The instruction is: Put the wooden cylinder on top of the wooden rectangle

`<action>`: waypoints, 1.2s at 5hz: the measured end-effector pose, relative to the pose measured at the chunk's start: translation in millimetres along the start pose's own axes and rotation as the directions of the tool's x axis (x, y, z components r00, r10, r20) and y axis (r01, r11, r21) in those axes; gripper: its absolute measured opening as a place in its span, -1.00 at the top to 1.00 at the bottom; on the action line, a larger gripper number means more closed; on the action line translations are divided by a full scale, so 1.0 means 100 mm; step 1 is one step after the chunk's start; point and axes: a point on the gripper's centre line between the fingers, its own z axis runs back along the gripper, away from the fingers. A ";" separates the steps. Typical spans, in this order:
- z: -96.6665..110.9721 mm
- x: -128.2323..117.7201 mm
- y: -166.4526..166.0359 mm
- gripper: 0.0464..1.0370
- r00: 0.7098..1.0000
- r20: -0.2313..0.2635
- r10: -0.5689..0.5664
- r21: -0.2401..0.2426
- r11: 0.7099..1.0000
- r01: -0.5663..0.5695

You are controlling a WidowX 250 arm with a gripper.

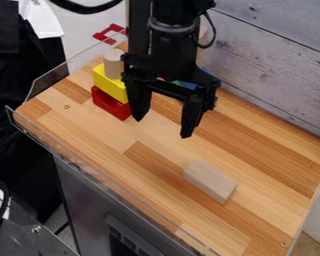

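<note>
Camera view: up and left of the wooden rectangle, which lies flat, likely a steady seat, the wooden cylinder stands on a yellow block over a red block. Nearer the rectangle, the gripper hangs empty, spread presumably to straddle the cylinder.

The arm I run is black all over, with a dull finish. I see a straight, slab-sided column next to a rounder, barrel-like section, which wears a smooth collar with a faint grey sheen. A thin black cable loops out at one side, and a thicker black cable curves by the top edge. My gripper has a ridged crossbar and two chunky, angular fingers tapering to blunt points.
</note>
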 end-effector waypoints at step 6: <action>0.35 0.32 0.65 -0.93 0.994 0.113 0.012 0.039 0.999 -0.016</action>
